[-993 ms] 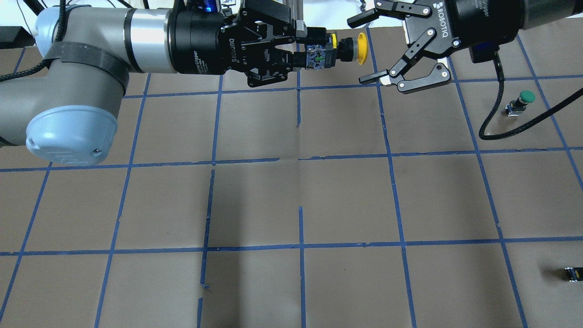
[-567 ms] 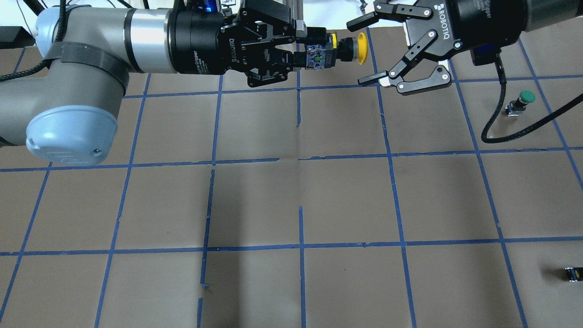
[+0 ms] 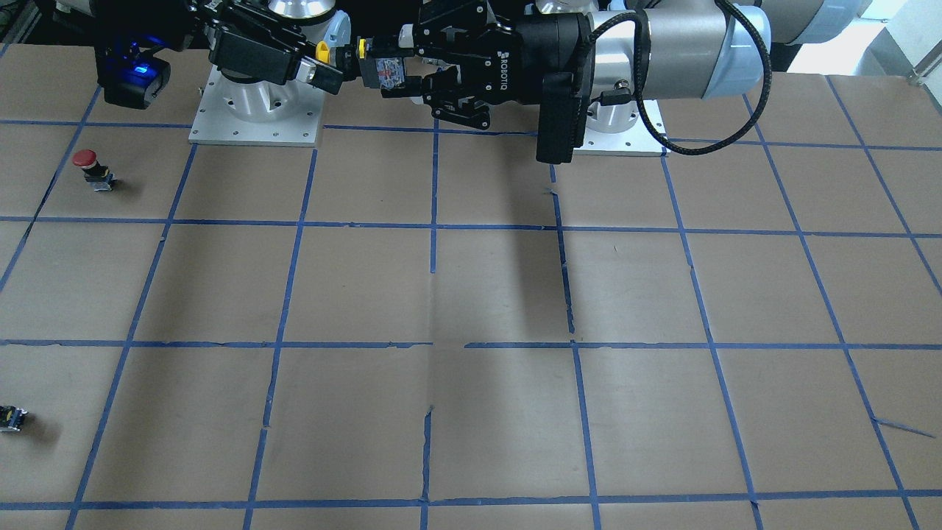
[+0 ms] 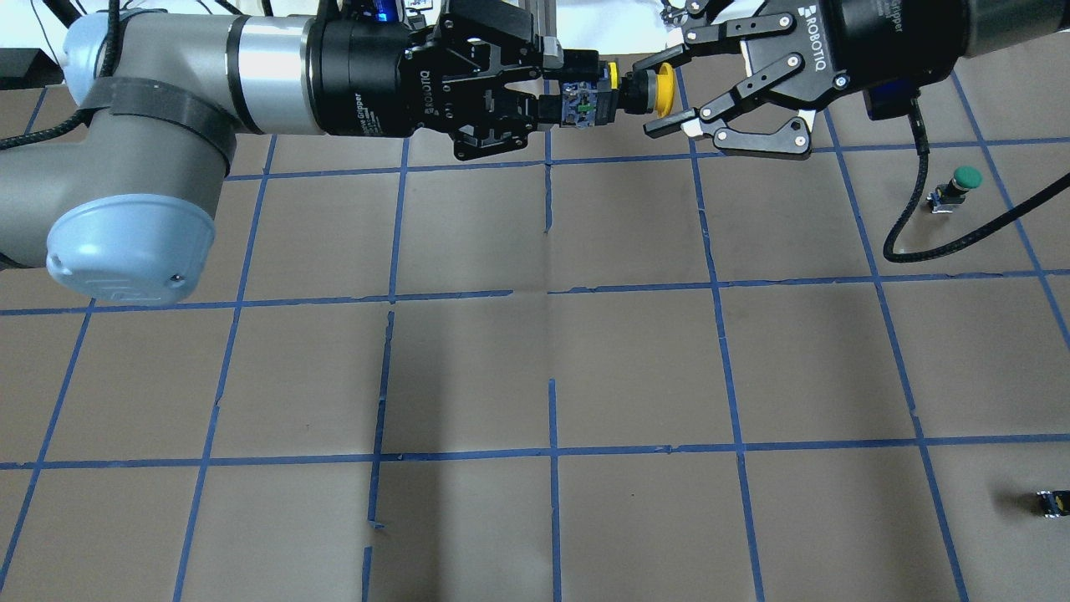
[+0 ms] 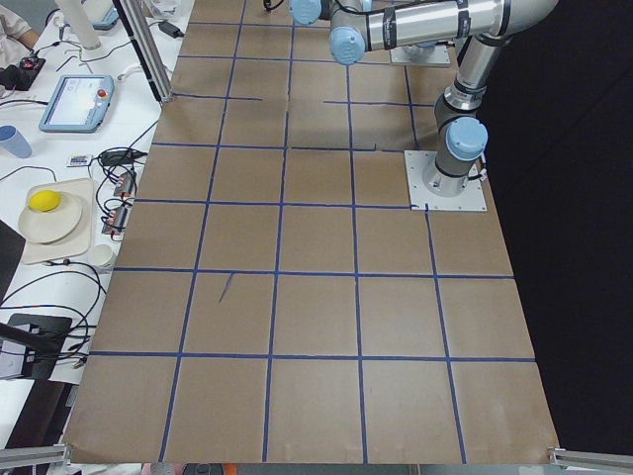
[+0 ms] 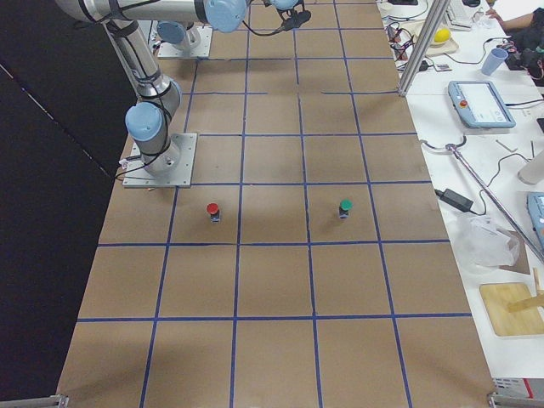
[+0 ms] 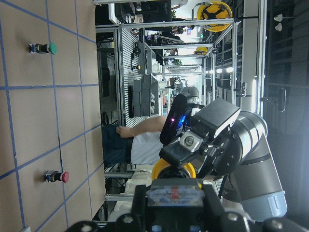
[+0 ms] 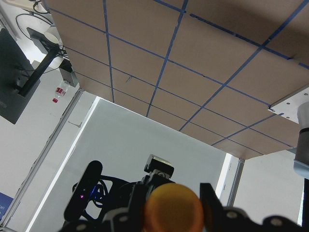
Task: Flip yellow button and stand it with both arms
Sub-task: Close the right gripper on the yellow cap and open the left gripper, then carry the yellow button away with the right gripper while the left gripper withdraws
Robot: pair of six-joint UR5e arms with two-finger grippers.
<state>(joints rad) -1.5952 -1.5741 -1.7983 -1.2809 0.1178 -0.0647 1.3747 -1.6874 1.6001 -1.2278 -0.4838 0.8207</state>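
Observation:
The yellow button (image 4: 663, 88) is held level in the air above the far middle of the table, with its cap pointing at my right arm. My left gripper (image 4: 573, 88) is shut on its black-and-grey body (image 3: 386, 73). My right gripper (image 4: 654, 94) has its fingers closed in on both sides of the yellow cap. In the right wrist view the cap (image 8: 174, 212) fills the gap between the two pads. In the left wrist view the button (image 7: 174, 170) sits just past my left fingers, with the right gripper behind it.
A green-capped button (image 4: 961, 186) stands on the table at the right. A red-capped button (image 3: 90, 165) stands nearer the robot's side. Its dark body with a yellow spot (image 4: 1052, 502) shows at the right edge of the top view. The arm base plates (image 3: 254, 110) are bolted at the robot's side.
My right gripper has stayed nearly in place at the cap, and its wide-open fingers have closed in around it. My left arm and the button have not moved.

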